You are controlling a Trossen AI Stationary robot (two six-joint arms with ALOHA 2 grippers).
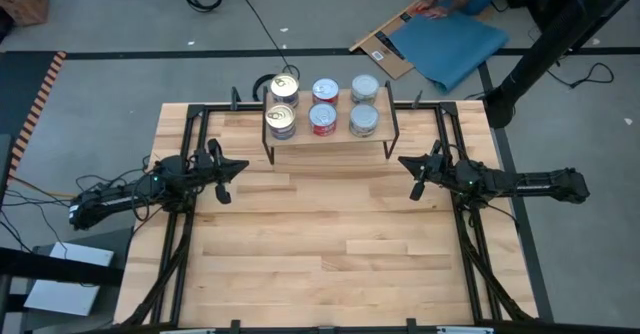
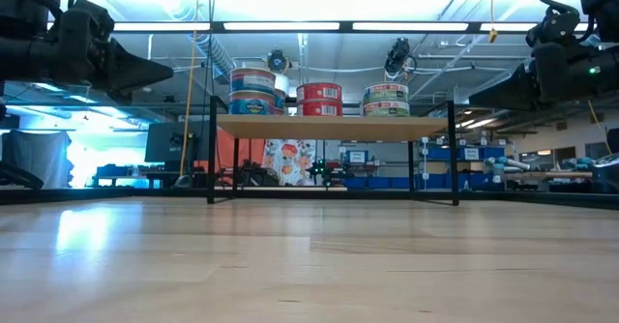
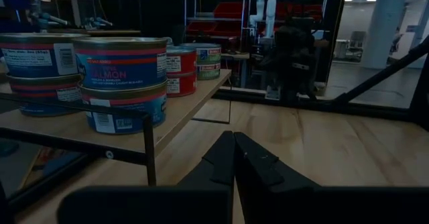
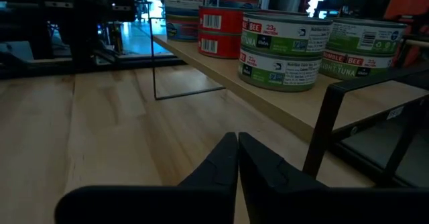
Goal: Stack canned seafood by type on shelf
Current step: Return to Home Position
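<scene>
- My left gripper [image 3: 233, 135] has its fingers pressed together on nothing. It hangs over the tabletop [image 1: 330, 234], just off the left end of the shelf [image 1: 330, 139].
- My right gripper [image 4: 237, 137] is likewise closed and empty. It sits off the shelf's right end and points back toward the left one.
- The shelf stands between them at the far side of the tabletop. Its black wire legs [image 1: 268, 146] are the nearest things to either set of fingertips.
- On the shelf, the gold-topped tins [image 1: 281, 120] are at the left, the red tins [image 1: 322, 119] in the middle and the silver-topped tins [image 1: 363, 120] at the right. Each sort stands in stacks two high.
- I judge the sorting done, so only the retreat remains.
- I would draw each arm straight back, away from the shelf, with no sweep toward the legs. One knock could topple those stacks.
</scene>
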